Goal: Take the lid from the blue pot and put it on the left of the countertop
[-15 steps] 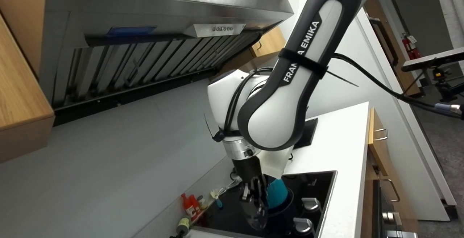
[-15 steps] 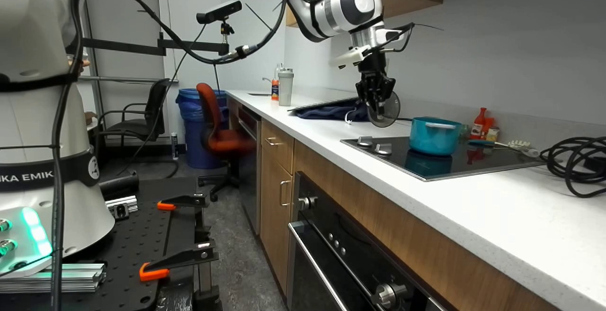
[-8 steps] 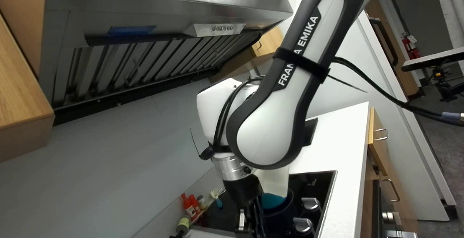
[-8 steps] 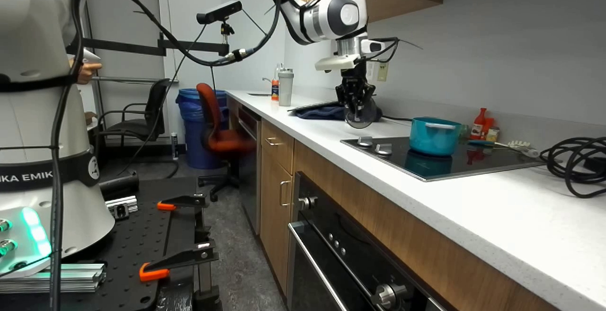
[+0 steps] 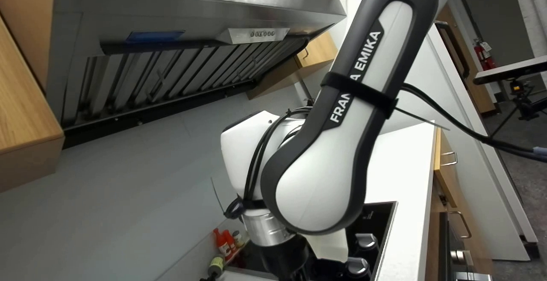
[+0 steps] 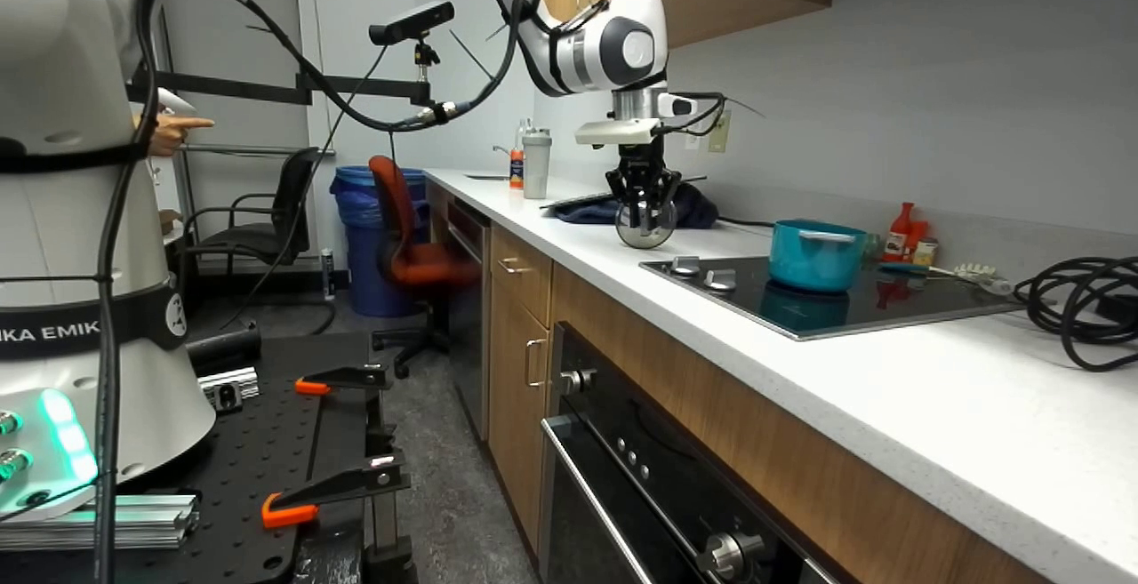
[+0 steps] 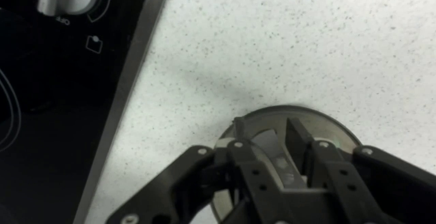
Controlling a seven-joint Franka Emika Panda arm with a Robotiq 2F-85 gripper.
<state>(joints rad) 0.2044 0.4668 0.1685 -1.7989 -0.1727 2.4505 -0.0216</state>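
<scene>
The gripper (image 7: 266,127), I saw, pinched the lid (image 6: 646,236), steeply tilted over the counter (image 7: 289,53); let go at that slant, it could topple or roll.

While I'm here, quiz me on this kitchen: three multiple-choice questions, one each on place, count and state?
1. The blue pot stands on:
A) a chair
B) the cooktop
C) the floor

2. How many cooktop knobs show in an exterior view?
A) two
B) five
C) seven

3. The lid is:
A) covering the pot
B) on the floor
C) held by the tool

1 B: its base meets the black surface.
2 A: both exterior views show two.
3 C: it tilts in the tool, off the pot.
</scene>
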